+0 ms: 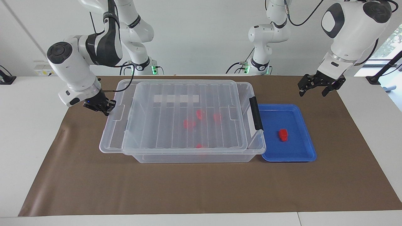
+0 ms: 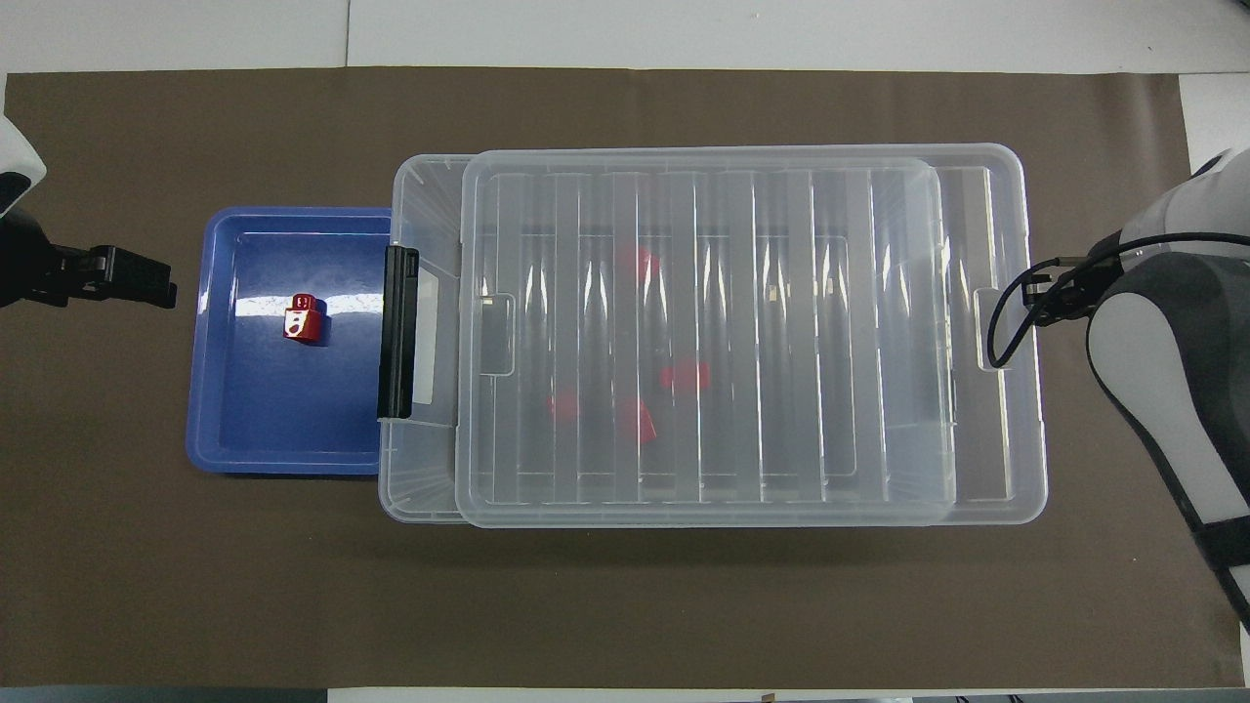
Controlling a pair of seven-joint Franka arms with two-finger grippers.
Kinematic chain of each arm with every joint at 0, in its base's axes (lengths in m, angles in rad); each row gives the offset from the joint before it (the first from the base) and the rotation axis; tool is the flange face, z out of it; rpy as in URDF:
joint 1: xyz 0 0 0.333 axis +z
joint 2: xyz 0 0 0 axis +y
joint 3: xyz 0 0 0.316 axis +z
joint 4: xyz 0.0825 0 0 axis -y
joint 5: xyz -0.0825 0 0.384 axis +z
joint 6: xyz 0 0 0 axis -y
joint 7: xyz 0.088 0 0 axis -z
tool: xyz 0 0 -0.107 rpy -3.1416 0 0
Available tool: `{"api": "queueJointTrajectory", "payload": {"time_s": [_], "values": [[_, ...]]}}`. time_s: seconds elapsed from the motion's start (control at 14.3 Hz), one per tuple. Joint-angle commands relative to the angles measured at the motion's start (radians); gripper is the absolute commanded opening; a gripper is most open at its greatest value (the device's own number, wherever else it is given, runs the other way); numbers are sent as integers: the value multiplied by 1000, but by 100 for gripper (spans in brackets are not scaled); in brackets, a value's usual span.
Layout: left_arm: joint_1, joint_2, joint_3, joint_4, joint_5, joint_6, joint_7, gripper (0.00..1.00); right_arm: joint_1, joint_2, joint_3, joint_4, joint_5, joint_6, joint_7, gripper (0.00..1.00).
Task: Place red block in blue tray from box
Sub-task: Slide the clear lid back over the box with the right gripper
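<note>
One red block (image 1: 283, 134) lies in the blue tray (image 1: 301, 150), also in the overhead view (image 2: 302, 318) on the tray (image 2: 244, 430). The clear box (image 1: 257, 147) stands beside the tray with its ribbed lid (image 1: 163, 125) lying on it. Several more red blocks (image 1: 189, 123) show through the lid (image 2: 742, 322). My left gripper (image 1: 312, 93) hangs open and empty in the air over the mat, by the tray's outer edge. My right gripper (image 1: 105, 108) is low at the box's rim at the right arm's end.
A brown mat (image 1: 201, 188) covers the table. A black clip handle (image 1: 256, 113) sits on the box's end that touches the tray. In the overhead view the right arm (image 2: 1172, 351) covers its own gripper, and the left gripper (image 2: 161, 283) shows beside the tray.
</note>
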State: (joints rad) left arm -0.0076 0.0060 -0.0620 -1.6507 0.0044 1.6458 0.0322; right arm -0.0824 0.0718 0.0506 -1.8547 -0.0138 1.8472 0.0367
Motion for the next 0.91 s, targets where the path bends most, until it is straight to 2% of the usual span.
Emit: {"api": "queueJointTrajectory", "payload": {"time_s": [0.0,0.84], "values": [[1,-12,4,-1,-14,-20,2,100,-5,-23,28,-26,3,12,46,0],[3,-12,4,-1,-14,-20,2,100,-5,-23,95,-26,3,10,158,0]]}}
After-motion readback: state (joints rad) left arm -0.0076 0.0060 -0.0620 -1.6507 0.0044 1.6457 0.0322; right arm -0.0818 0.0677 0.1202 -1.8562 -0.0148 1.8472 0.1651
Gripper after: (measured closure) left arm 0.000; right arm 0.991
